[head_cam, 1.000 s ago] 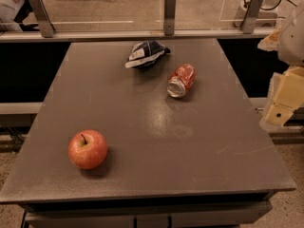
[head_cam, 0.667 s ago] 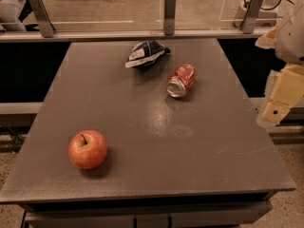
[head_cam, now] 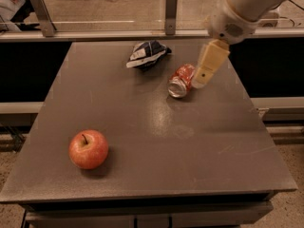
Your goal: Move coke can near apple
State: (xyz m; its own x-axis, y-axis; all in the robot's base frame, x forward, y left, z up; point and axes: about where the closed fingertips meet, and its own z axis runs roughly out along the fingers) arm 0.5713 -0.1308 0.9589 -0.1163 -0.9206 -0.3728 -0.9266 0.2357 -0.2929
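Front edge of desk (head_cam: 156, 175) runs across the bottom, with a bare strip of surface along it. Apple (head_cam: 89, 149) sits front-left, upright with its stem up, near the front and left edges but not on either. The front-right part and the whole middle of the desk are open surface, so a wide free lane runs between the apple and the far objects.

Coke can (head_cam: 181, 80) lies on its side, right of centre in the far half. Its silver end faces the front-left and it is well apart from the apple. It is inset from the right edge, with bare surface on that side.

End effector (head_cam: 201, 80) hangs down just beside the can's right side. Contact is unclear, but it is fully open. The arm (head_cam: 247, 8) comes in from the top right, above the far-right corner.

Snack bag (head_cam: 147, 53), dark blue and white and crumpled, lies to the far left of the can, near but apart from it and close to the back edge. A rail (head_cam: 104, 33) with an upright post (head_cam: 171, 11) lines the back edge.
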